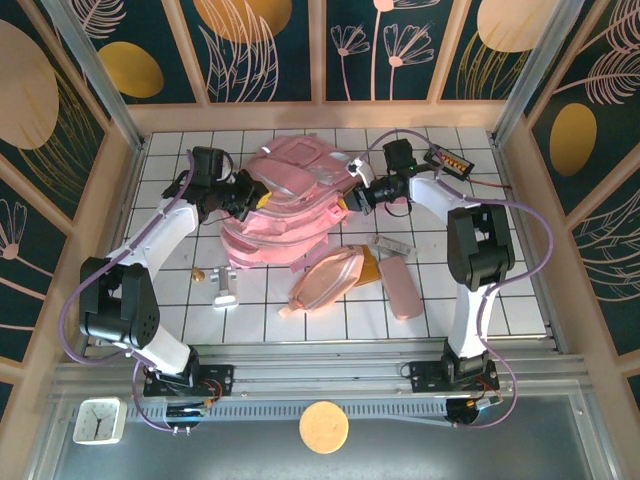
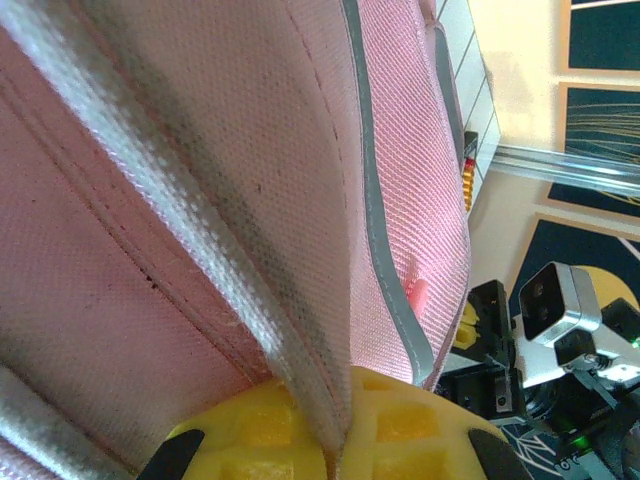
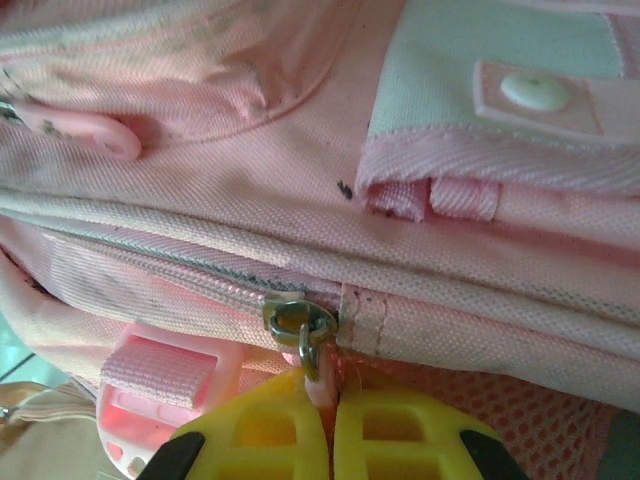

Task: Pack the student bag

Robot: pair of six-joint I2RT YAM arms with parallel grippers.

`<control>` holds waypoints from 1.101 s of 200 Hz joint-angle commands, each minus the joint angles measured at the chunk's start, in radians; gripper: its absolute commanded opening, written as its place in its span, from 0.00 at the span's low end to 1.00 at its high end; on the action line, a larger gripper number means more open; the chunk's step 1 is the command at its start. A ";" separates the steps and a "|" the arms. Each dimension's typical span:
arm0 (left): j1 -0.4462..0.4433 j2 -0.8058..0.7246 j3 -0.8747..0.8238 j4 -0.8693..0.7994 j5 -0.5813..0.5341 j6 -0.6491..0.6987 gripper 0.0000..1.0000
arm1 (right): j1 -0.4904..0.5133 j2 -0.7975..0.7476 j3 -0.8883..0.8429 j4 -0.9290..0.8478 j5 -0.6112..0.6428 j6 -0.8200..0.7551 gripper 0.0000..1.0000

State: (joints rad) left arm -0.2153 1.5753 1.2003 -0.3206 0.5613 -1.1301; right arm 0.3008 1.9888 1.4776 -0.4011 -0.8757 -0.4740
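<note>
The student bag is a large pink backpack lying on the tiled table between my two arms. At its left side, my left gripper is shut on a fold of its fabric. In the left wrist view the yellow fingers pinch a grey-edged pink seam. My right gripper is at the bag's right side. In the right wrist view it is shut on the pink pull tab hanging from the metal zipper slider. The slider sits at the end of a closed zipper line, next to a stitched seam.
A peach-pink oval pouch and a slim pink case lie in front of the bag. A small grey item lies near them. A white object and a small gold piece lie at front left. A dark device sits at back right.
</note>
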 commanded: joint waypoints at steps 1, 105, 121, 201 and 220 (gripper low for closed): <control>0.010 -0.022 0.025 0.069 0.019 0.043 0.00 | -0.017 0.021 0.052 -0.009 -0.086 0.074 0.00; 0.011 -0.007 0.079 -0.007 -0.005 0.112 0.00 | -0.030 -0.030 0.000 -0.013 0.257 0.055 0.00; 0.011 -0.001 0.094 -0.032 -0.018 0.133 0.00 | -0.008 -0.071 -0.023 0.008 0.346 0.008 0.00; 0.010 0.012 0.088 -0.020 -0.006 0.136 0.00 | 0.027 -0.159 -0.151 0.218 0.234 -0.063 0.09; 0.011 0.006 0.078 -0.017 -0.003 0.132 0.00 | 0.027 -0.133 -0.114 0.213 0.187 -0.039 0.18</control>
State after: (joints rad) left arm -0.2211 1.5982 1.2446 -0.3794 0.5610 -1.0325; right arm 0.3458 1.8290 1.2957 -0.2527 -0.6304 -0.5236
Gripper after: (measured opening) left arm 0.062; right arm 0.119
